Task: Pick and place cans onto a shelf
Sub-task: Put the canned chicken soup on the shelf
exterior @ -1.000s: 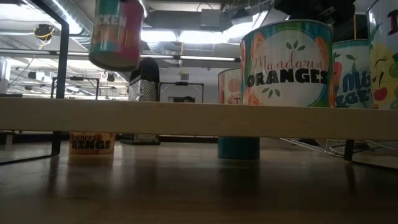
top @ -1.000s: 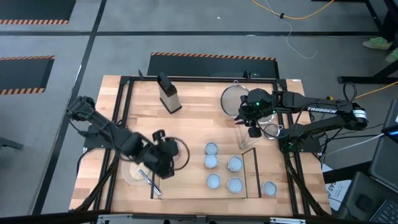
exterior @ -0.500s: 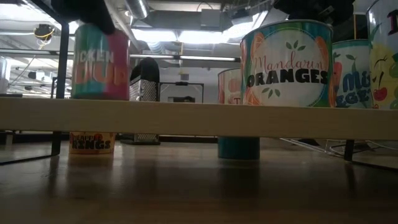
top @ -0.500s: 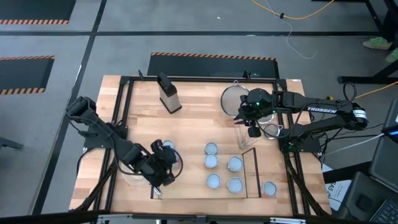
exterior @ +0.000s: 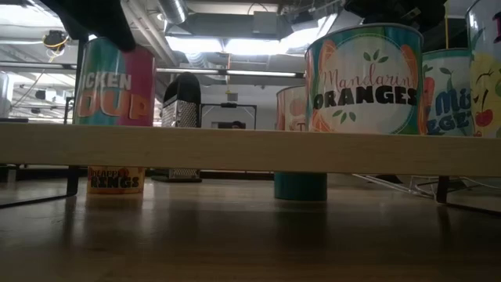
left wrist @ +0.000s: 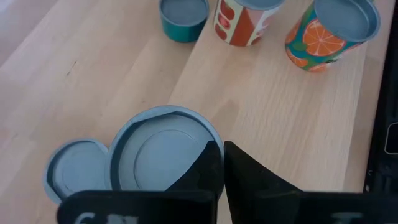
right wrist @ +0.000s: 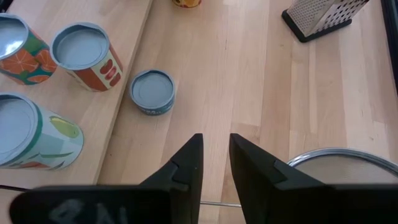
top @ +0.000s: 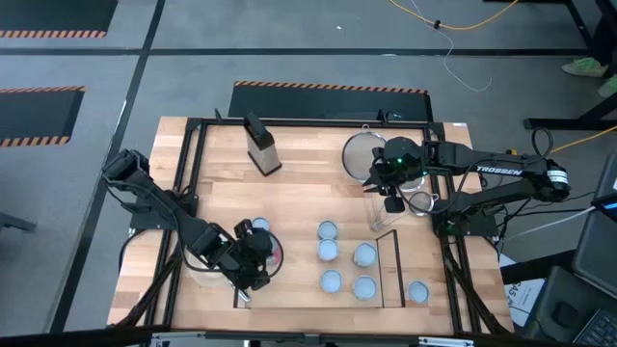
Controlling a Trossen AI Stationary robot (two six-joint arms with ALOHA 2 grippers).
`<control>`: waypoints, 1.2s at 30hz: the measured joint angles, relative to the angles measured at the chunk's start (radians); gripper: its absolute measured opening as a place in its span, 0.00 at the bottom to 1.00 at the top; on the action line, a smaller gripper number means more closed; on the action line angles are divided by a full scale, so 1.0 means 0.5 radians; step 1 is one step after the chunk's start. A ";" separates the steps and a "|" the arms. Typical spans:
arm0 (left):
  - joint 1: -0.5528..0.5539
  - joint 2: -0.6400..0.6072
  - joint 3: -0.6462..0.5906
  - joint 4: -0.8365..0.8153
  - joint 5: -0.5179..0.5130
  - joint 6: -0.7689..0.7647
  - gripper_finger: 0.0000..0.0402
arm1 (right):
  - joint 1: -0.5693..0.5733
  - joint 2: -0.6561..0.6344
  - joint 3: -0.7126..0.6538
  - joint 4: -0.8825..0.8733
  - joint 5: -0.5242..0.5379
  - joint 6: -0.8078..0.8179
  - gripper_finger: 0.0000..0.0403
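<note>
The shelf (top: 294, 289) is a light-wood board with black end frames near the table's front; its edge also shows in the low view (exterior: 250, 149). Several cans stand on it, among them the mandarin-oranges can (exterior: 364, 78). My left gripper (top: 249, 262) is shut on a teal-and-pink soup can (exterior: 113, 86) at the shelf's left end. A small yellow can (exterior: 116, 178) and a teal can (exterior: 300, 186) stand on the table behind the shelf. My right gripper (top: 393, 200) hangs slightly open and empty at the far right. My left gripper holds the soup can by its top rim (left wrist: 208, 134). One finger (left wrist: 208, 165) lies over the lid and the other (left wrist: 255, 183) is outside the wall. The fingers come from above. The can stands upright with its bottom on the shelf board.
A box grater (top: 261, 145) stands at the far left of the table. Wire strainers (top: 362, 152) lie by the right arm. A pale bowl with a utensil (top: 204, 272) sits under the left arm. One more can (top: 417, 292) stands right of the shelf.
My left gripper has gone down and toward the table's near edge with the soup can. The can was lifted clear above the shelf and now stands upright on the board, slightly farther left.
</note>
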 joint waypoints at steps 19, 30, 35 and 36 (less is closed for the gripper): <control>0.000 0.000 0.002 0.036 0.084 0.005 0.13 | 0.000 0.000 0.000 0.000 0.000 0.000 0.21; 0.027 -0.008 0.001 0.069 0.100 0.017 0.18 | 0.000 0.000 0.000 0.000 0.000 0.000 0.21; 0.083 -0.039 0.001 0.075 0.261 0.017 0.18 | 0.001 0.000 0.000 0.000 0.000 0.000 0.21; 0.102 -0.046 0.001 0.084 0.299 0.017 0.17 | 0.000 0.000 0.000 0.000 0.000 -0.001 0.21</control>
